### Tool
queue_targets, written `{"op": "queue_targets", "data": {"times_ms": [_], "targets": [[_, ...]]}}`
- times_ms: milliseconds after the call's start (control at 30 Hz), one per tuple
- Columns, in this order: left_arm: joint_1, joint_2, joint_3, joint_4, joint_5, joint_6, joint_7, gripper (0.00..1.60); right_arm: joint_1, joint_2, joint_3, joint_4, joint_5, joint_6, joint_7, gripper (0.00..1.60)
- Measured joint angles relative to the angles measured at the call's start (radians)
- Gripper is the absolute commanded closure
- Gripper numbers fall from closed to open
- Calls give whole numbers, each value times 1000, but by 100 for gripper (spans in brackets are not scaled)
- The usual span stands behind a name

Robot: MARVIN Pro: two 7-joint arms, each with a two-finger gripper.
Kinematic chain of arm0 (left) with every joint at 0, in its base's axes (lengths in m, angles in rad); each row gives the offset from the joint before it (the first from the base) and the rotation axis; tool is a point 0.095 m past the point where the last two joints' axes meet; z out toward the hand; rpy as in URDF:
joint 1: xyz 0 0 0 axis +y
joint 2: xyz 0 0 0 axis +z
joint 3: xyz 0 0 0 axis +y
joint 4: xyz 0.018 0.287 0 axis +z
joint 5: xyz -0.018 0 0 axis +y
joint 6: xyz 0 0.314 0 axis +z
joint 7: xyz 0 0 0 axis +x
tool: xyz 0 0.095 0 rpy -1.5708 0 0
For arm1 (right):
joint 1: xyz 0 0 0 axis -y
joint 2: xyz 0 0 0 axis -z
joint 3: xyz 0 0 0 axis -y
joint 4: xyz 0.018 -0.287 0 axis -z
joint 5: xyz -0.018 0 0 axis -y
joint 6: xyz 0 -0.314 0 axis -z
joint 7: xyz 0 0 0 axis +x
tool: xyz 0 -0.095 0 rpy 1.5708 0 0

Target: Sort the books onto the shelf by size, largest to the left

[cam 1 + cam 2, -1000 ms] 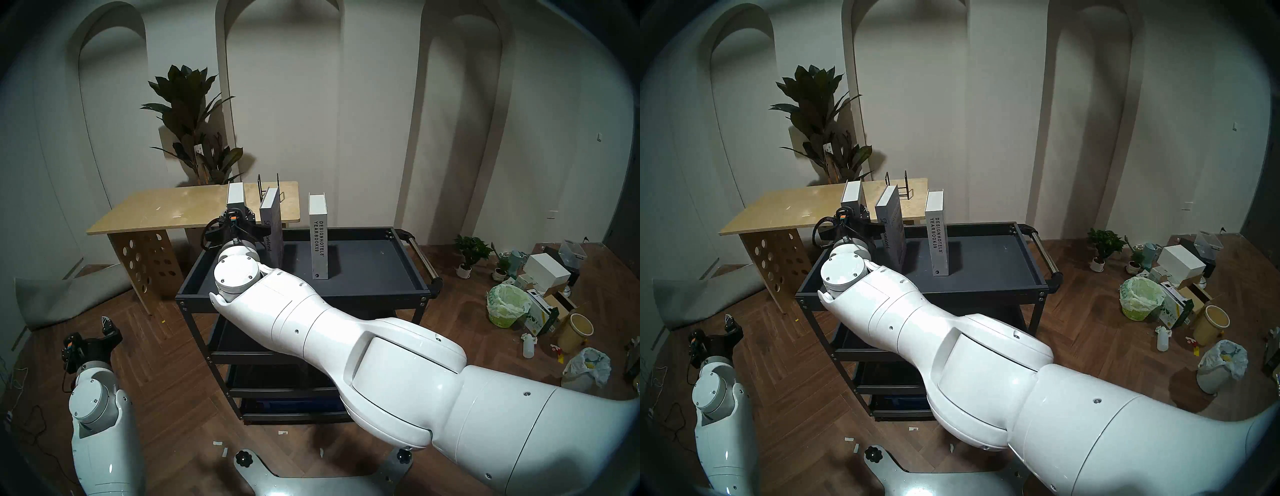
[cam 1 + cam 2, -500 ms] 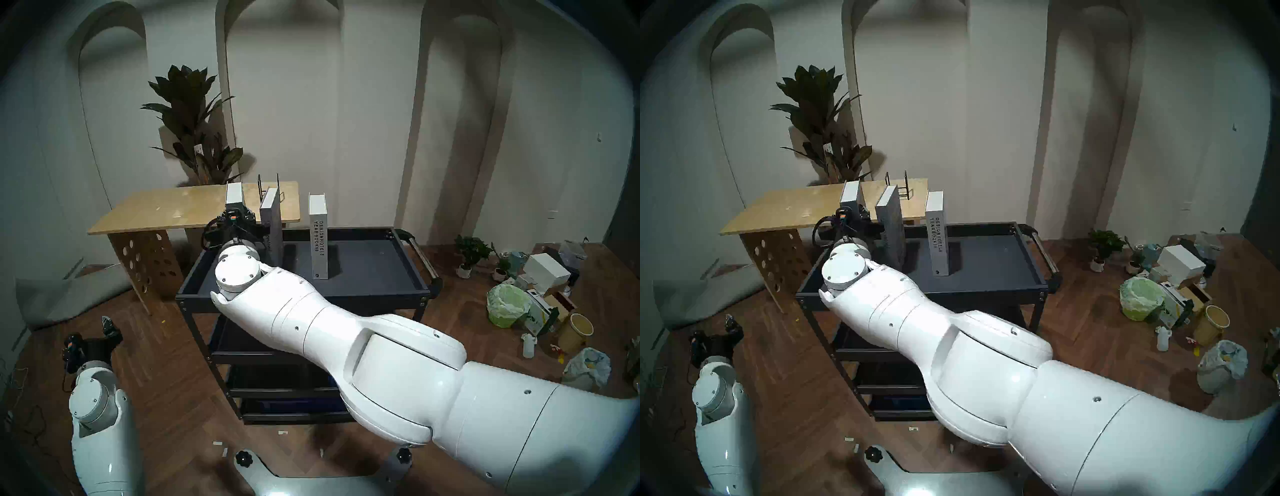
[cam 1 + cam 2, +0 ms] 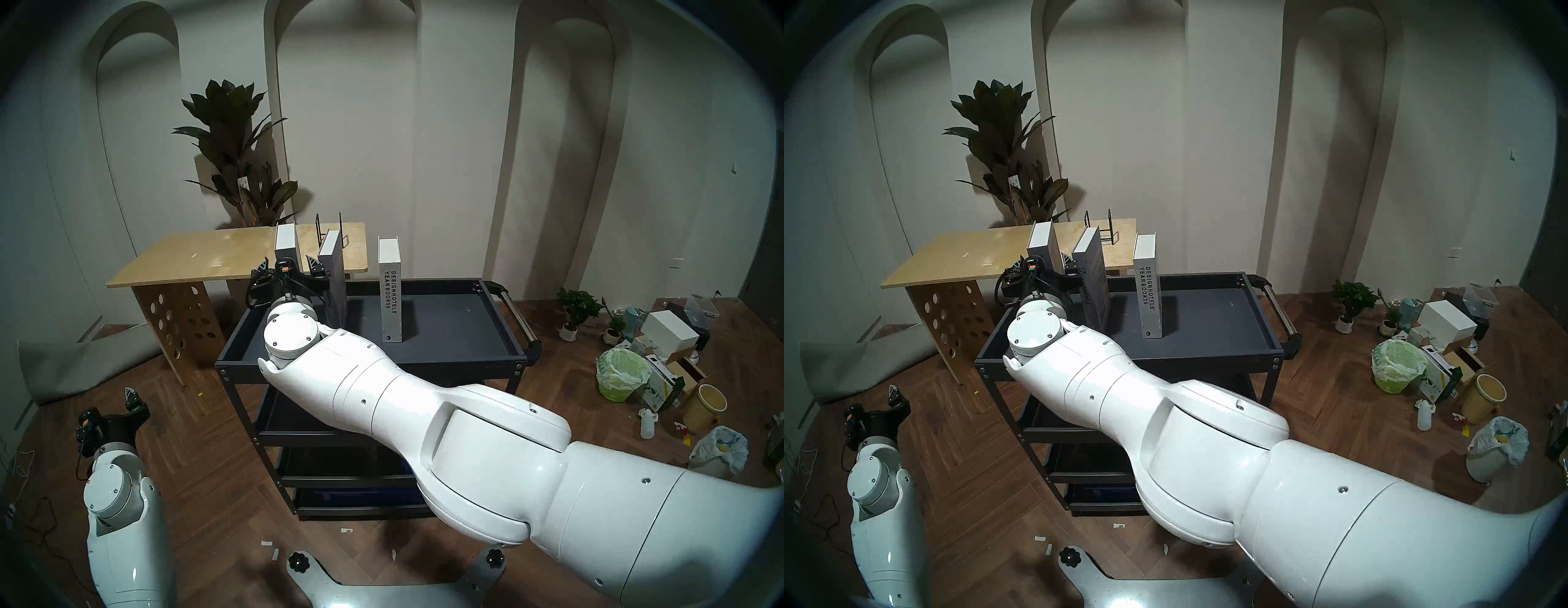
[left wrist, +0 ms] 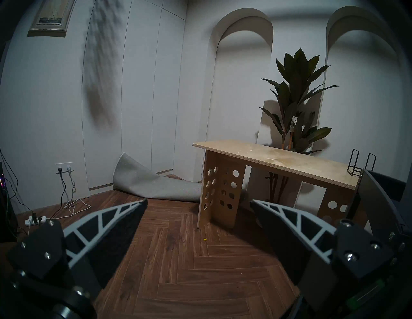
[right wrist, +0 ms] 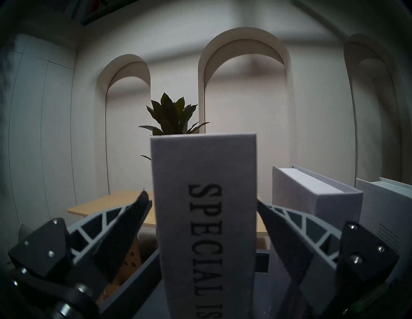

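Three books stand upright on the dark grey top tray of a black cart, spines toward the robot. The tallest book, lettered "SPECIAL ISSUE", stands at the tray's left end. The middle book, with script lettering on its spine, is just to its right and leans slightly. The white "DESIGNHOTELS YEARBOOK09" book stands apart from those two, nearer the tray's middle. From left to right the heights step down.

The right gripper reaches in level at the tallest book, its jaws spread wide on either side of the spine. In the right wrist view a narrow gap shows between each finger and the book, so the book stands released on the tray. The right-hand finger sits between the tallest book and the middle one.

The left gripper hangs low beside the cart, over the wooden floor, with its jaws wide apart and nothing between them.

Behind the cart is a light plywood bench with round holes in its leg; a black wire rack stands on it. A leafy plant rises behind the bench against the white wall.
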Motion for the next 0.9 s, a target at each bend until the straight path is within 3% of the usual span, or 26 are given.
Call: {"op": "queue_targets", "data": {"times_ms": [567,900], "targets": [[-1,0,3,-3,-1,-1,-15,0,50,0,-27,-29,40,-18,-9,0],[-2,-1,37,-19,1,-5,-31,0,122,0,-13,-79,45,-61,-54,0]]}}
